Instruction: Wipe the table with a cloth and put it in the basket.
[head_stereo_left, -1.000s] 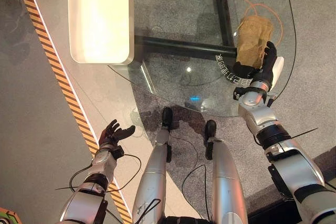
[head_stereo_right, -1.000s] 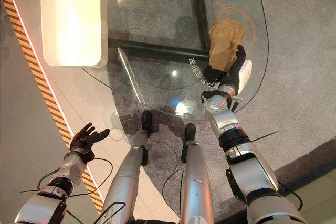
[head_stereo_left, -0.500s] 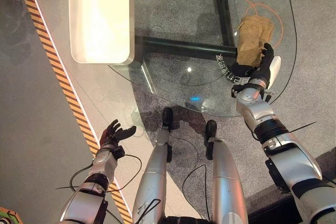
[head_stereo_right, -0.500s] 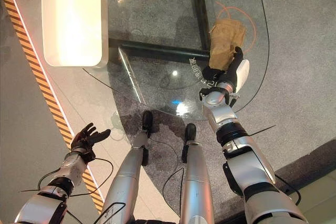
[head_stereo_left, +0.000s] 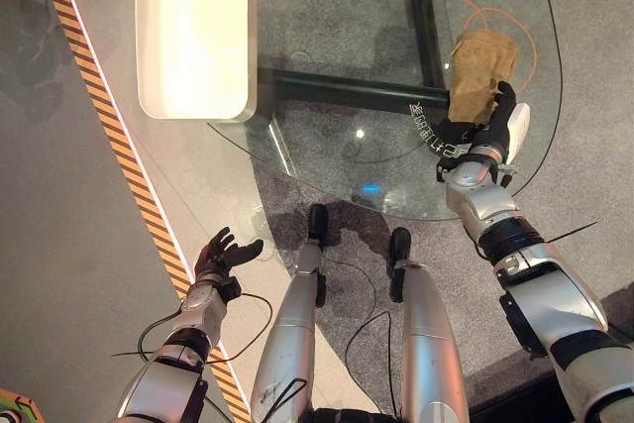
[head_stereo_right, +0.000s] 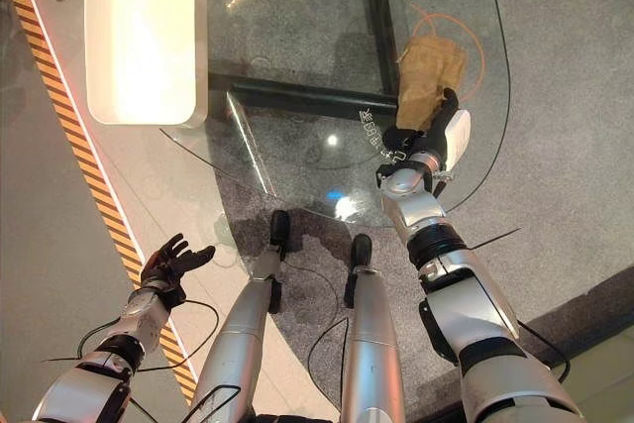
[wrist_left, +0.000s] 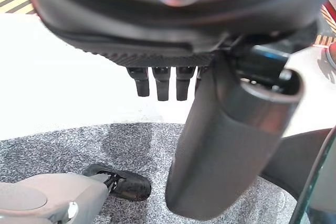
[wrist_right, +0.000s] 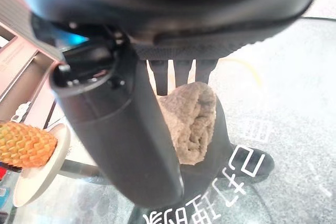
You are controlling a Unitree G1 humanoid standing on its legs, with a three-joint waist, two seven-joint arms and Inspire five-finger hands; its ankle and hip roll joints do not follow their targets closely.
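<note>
While I watch from the head cameras, my right hand (head_stereo_left: 482,131) sits at the near end of the tan terry cloth (head_stereo_left: 478,62) on the glass table (head_stereo_left: 327,146), its fingers and black thumb open around the cloth's near edge, not yet gripping it. The right wrist view shows the cloth (wrist_right: 188,116) bunched just past the fingers. Against a second ago, the hand has held almost still, and the cloth lies where it was. The orange cord loop (head_stereo_left: 523,31) lies around the cloth's far side. The white rectangular basket (head_stereo_left: 194,31) stands well apart on the table at its left edge. My left hand (head_stereo_left: 220,258) hangs low over the striped floor tape (head_stereo_left: 111,126), fingers spread and holding nothing, unchanged.
</note>
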